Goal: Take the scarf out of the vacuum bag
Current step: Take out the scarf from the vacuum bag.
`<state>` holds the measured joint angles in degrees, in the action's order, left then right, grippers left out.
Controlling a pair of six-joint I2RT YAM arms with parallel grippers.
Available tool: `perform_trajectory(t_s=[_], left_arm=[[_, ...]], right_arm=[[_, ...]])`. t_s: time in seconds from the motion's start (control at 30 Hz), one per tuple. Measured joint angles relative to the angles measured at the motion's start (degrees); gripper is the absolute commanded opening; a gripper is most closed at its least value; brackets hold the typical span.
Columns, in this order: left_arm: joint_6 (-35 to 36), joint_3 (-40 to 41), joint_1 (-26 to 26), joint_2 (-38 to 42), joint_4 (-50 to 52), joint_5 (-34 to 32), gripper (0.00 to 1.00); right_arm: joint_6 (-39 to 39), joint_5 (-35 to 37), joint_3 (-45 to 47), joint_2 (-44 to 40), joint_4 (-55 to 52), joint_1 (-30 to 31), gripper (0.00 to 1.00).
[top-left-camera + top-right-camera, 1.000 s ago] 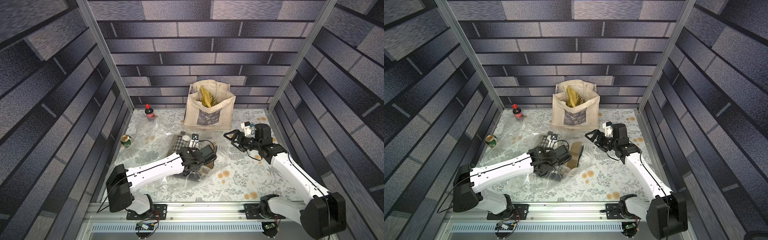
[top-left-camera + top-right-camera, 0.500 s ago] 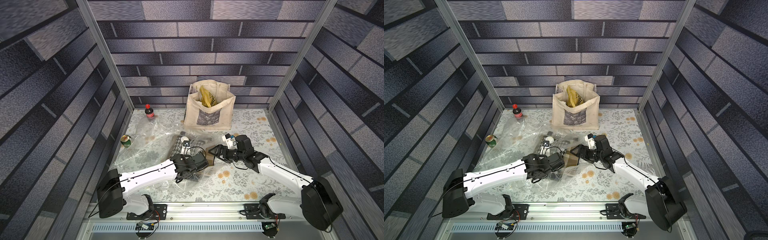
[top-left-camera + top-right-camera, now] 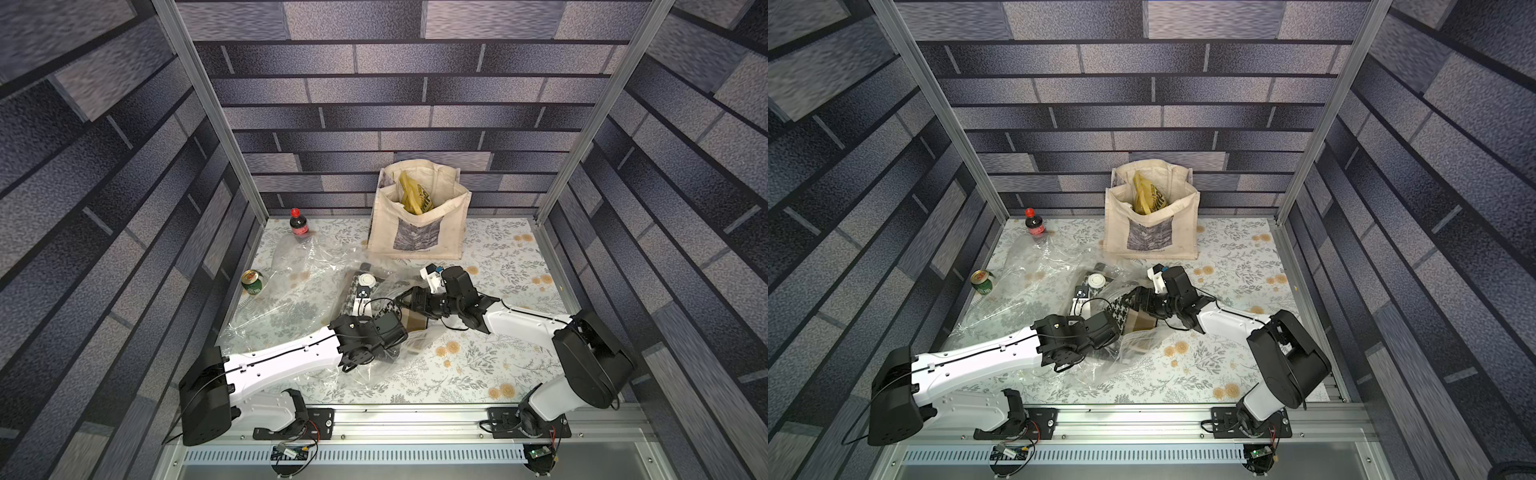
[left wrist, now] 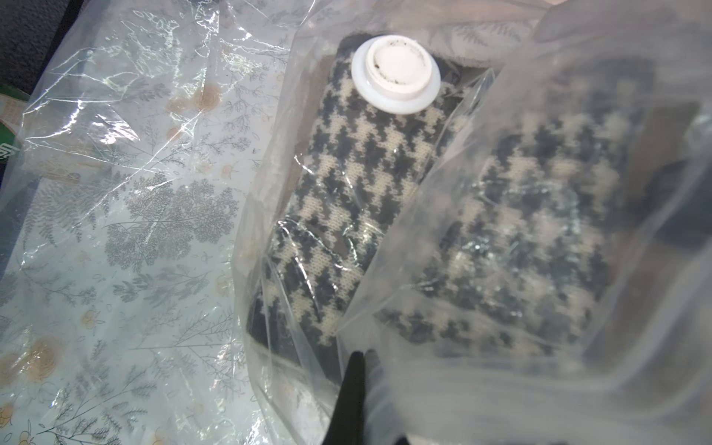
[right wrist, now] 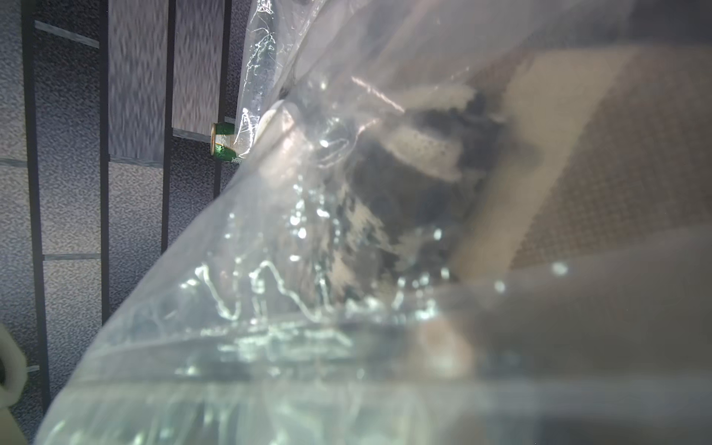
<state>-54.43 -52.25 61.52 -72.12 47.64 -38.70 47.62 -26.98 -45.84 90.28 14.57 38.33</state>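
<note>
We see the left claw (image 4: 360, 356) pinched tight on a fold of the clear vacuum bag (image 4: 454, 385); the right claw (image 3: 409, 300) is pushed into the bag mouth, and we can't tell how wide it stands. The houndstooth scarf (image 4: 346, 185) lies inside the bag under the white valve cap (image 4: 396, 71), mid-table (image 3: 478, 365), with a green can (image 3: 252, 282), cola bottle (image 3: 298, 223) and canvas tote bag (image 3: 419, 220) beyond.

- Left arm stretches low toward the scene's middle, left gripper (image 4: 360, 360) pinched closed
- Right arm reaches leftward, can't tell how wide the right gripper (image 3: 409, 300) stands
</note>
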Motion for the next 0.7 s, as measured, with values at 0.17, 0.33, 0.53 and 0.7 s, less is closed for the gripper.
perform_trajectory(t_s=[0.17,0.33,0.53,0.7], left_arm=[[0.1,2.7,3.4,2.6,-2.0,-2.2,0.0],[-1.6,4.3,6.4,2.7,-3.1,-3.8,0.0],[-5.9,4.5,10.1,-1.7,-3.4,-5.8,0.0],[-8.9,4.5,12.3,-4.9,-3.3,-7.6,0.0]], right_arm=[[0.9,0.0,-1.7,4.0,2.6,0.2,0.9],[2.8,0.2,-1.7,6.6,6.9,0.8,0.89],[5.2,1.4,-0.1,8.1,13.1,2.7,0.87],[6.9,2.7,0.7,9.6,16.5,3.7,0.85]])
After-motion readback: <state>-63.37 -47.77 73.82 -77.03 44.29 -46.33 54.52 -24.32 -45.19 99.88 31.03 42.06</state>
